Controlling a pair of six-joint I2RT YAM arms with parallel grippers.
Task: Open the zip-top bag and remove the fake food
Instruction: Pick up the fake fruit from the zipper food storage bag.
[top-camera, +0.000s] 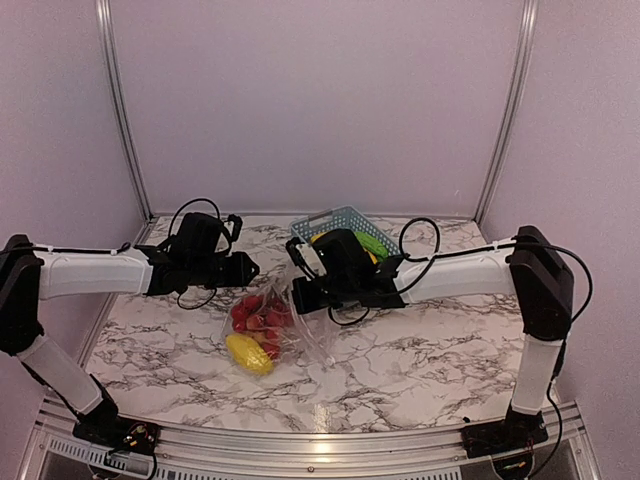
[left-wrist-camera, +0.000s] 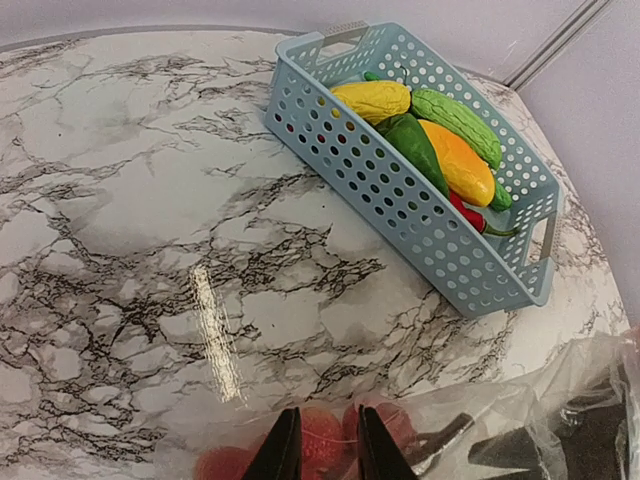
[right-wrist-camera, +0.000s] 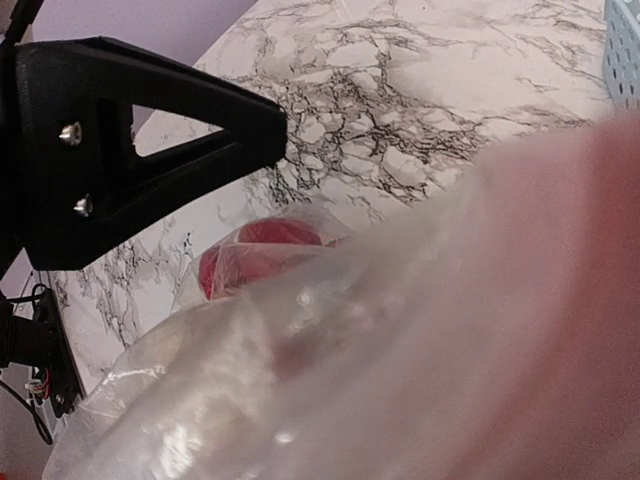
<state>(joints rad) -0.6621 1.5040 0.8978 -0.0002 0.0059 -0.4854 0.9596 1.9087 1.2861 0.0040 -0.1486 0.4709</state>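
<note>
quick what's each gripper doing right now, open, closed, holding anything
Left gripper: jaws nearly closed, holding nothing.
Right gripper: at the bag's other side; jaw state cannot be told.

No text, label, brand, number or sign can be read in any of the three views.
</note>
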